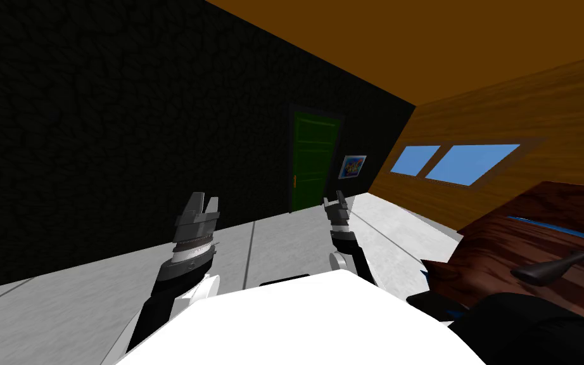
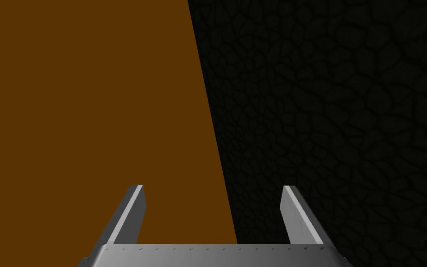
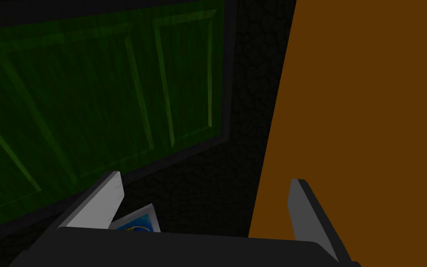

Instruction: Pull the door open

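Across the pale floor [image 1: 297, 237], well apart from us, stands the green door [image 1: 314, 161] – set in the dark wall [image 1: 126, 127] and, as far as we can judge, shut flush in its dark frame. Its small orange handle [image 1: 295, 181] sits on the left edge as the head view has it, and a bright little picture [image 1: 353, 166] hangs just beside the frame on the other side, with two blue windows [image 1: 455, 161] further along the wooden wall. Our left gripper [image 1: 201, 204] is raised in front of us, its fingers spread wide and holding nothing. Our right gripper [image 1: 334, 200] is raised too, likewise wide and empty, and its wrist camera looks toward the door panels (the handle shows as an orange sliver at that view's edge). We judge the task barely begun: neither hand is near the handle, nothing is grasped, and the door has not been pulled at all. What is left is nearly everything – we must close the gap to the door, bring a hand to the handle, pinch the fingers on it, and then draw the door toward us. Since the right hand already faces the door, it seems the likelier one for the job, though that is only our guess.
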Robot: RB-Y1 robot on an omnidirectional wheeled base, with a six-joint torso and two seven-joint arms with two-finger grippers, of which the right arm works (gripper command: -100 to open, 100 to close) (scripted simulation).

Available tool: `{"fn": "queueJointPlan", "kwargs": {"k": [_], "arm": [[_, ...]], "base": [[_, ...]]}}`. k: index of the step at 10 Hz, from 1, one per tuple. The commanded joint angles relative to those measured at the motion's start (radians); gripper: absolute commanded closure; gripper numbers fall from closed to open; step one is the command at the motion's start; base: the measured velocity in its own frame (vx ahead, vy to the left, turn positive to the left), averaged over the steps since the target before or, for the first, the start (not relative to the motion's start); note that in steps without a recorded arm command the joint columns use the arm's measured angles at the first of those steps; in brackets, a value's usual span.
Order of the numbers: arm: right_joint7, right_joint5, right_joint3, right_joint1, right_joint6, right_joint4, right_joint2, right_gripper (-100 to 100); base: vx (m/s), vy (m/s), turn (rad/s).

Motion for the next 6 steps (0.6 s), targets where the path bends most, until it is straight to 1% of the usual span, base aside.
{"fn": "queueJointPlan", "kwargs": {"k": [1,2,5,6], "arm": [[-0.034,-0.003,-0.005,-0.006,-0.008,0.029,-0.011,-100],[-0.043,-0.004,-0.006,-0.008,-0.010,0.037,-0.013,-100],[-0.095,-0.009,-0.013,-0.018,-0.022,0.081,-0.026,-100],[-0.121,-0.012,-0.016,-0.022,-0.029,0.103,-0.032,-100]], "base": [[0.081,-0.010,0.096],[0.118,-0.028,0.067],[0.130,-0.021,0.065],[0.121,-0.015,0.081]]}}
